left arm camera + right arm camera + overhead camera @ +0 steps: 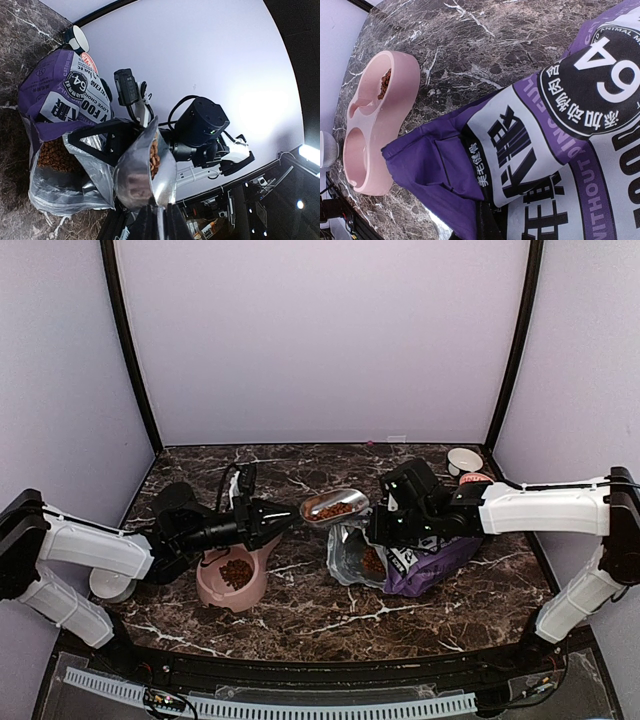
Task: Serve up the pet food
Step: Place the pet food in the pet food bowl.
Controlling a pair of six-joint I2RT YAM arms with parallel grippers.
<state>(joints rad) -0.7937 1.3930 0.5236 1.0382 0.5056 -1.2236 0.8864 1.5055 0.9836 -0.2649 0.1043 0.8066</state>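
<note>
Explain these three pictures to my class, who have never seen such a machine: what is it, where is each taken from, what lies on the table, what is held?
Two robot arms, each ending in a two-finger pincer. One picture looks down from above; the other two come from cameras on the wrists. On the marble table lie a pink bowl with some kibble, an open purple bag and two white bowls. The left pincer holds a metal scoop of kibble; the right pincer grips the bag.

Dark marble table (300,610), pink double bowl (232,578) left, purple printed bag (420,565) right, small white bowl (464,461) at far right
</note>
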